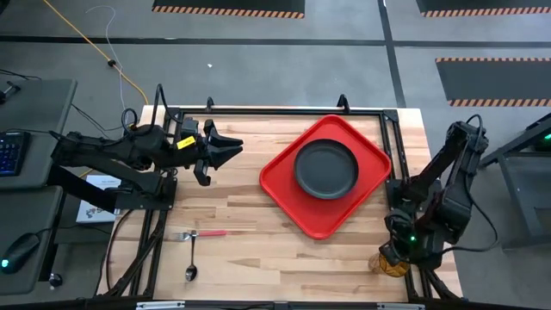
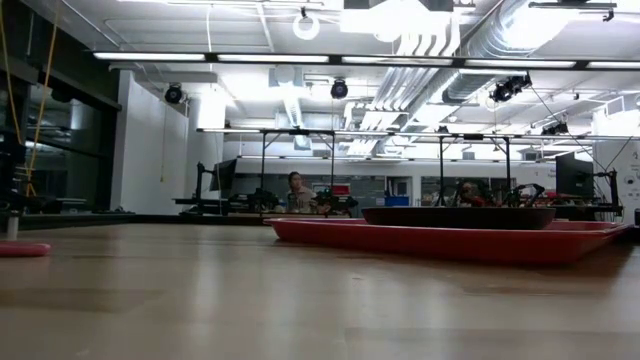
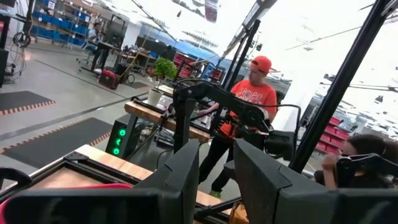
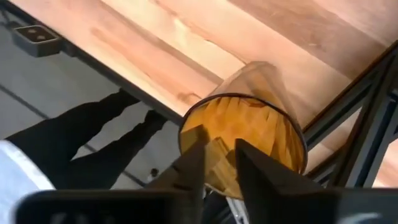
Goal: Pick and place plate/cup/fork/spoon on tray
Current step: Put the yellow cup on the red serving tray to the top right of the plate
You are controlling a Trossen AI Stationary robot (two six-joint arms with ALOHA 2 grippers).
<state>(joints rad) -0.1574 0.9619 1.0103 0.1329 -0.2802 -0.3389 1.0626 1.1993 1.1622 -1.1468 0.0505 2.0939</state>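
Observation:
The dark plate (image 1: 325,169) lies in the red tray (image 1: 284,196) at the table's right middle; both also show in the low view, plate (image 2: 460,216) on tray (image 2: 400,240). The amber cup (image 4: 255,130) stands upright at the near right corner (image 1: 393,262). My right gripper (image 4: 221,149) points down over the cup's mouth, its fingers a narrow gap apart. The red-handled fork (image 1: 200,233) and the dark spoon (image 1: 191,261) lie flat at the near left. My left gripper (image 1: 231,148) hovers at the far left, fingers slightly apart, empty. My right gripper comes at the cup from above, its fingertips (image 4: 198,152) over the near part of the rim (image 4: 186,127). The cup stands on its base on the table. Whether a finger touches the rim I cannot tell.
A black metal frame (image 1: 275,112) runs around the table's edges, with a post (image 4: 373,124) close beside the cup. The cup stands near the table's near edge (image 4: 124,81). Bare wood (image 1: 258,250) lies between the cutlery and the tray. People show in the room beyond (image 3: 249,93).

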